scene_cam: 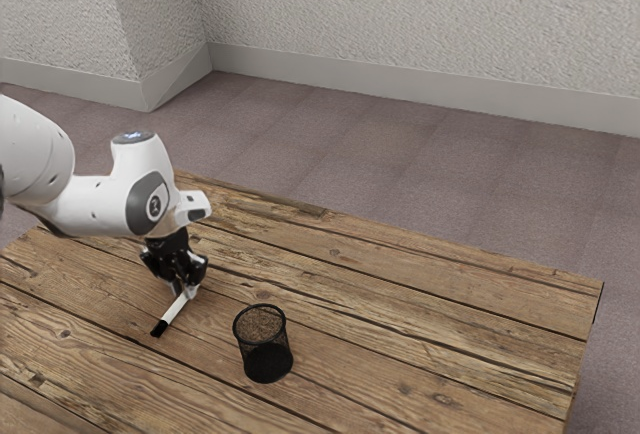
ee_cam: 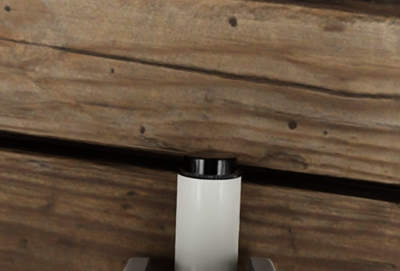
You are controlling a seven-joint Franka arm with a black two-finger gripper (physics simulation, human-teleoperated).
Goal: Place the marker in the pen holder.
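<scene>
The marker (scene_cam: 176,310) is at the table (scene_cam: 400,344), under the gripper (scene_cam: 187,290), on the exterior view's left of the pen holder (scene_cam: 264,359) & outside it. The hand is unclenched: fingers (ee_cam: 262,265) stand one each side of the white barrel (ee_cam: 208,221) w/ a gap at both sides, so nothing is gripped yet.

Step in hand = the grasp. To do it well: keep the marker centred btwn the fingers, since the gaps look uneven & a one-sided first touch could roll or skew it. Get the pads low enough to take the barrel's full width, w/o pressing into the wood, then close gently & evenly. Check it's firm before a straight lift; after that, swing it upright, clear the rim & lower it in.

Pointing: in the exterior view the black end (scene_cam: 158,329) aims to the lower left, away from the gripper, & the long axis slants from there up to the fingers. It's prob. lying flat, tho the gripper hides the far end. In the wrist view the axis runs lengthwise thru the finger gap, square to the closing direction, so no extra wrist turn seems needed b4 closing.
</scene>
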